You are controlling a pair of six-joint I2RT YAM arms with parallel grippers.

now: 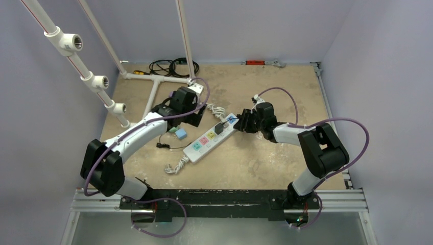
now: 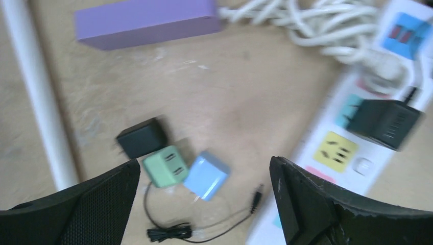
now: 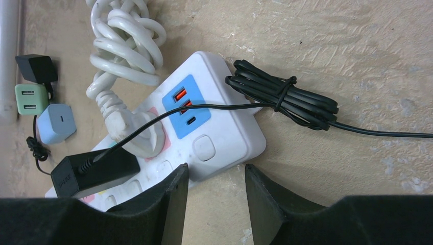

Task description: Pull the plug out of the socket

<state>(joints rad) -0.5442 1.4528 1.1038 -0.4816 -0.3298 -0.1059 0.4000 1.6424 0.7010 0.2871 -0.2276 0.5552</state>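
Note:
The socket [image 1: 207,140] is a long white power strip lying slantwise on the table. A black plug [image 1: 219,127] still sits in it; in the left wrist view this black plug [image 2: 385,122] stands on the strip [image 2: 347,153] beside a yellow outlet. My left gripper [image 2: 204,163] is open wide above three loose adapters, holding nothing. My right gripper [image 3: 216,189] is at the strip's end [image 3: 224,138], jaws apart; its left finger [image 3: 168,204] overlaps the strip's edge and bare table shows in the gap. The black plug [image 3: 94,171] lies just left of that finger.
Blue [image 2: 206,175], green [image 2: 164,166] and black [image 2: 142,138] adapters lie loose left of the strip. A purple box [image 2: 148,23] and a white pipe [image 2: 41,102] lie beyond. The bundled white cord [image 3: 127,41] and a tied black cable [image 3: 286,99] lie near the strip's end.

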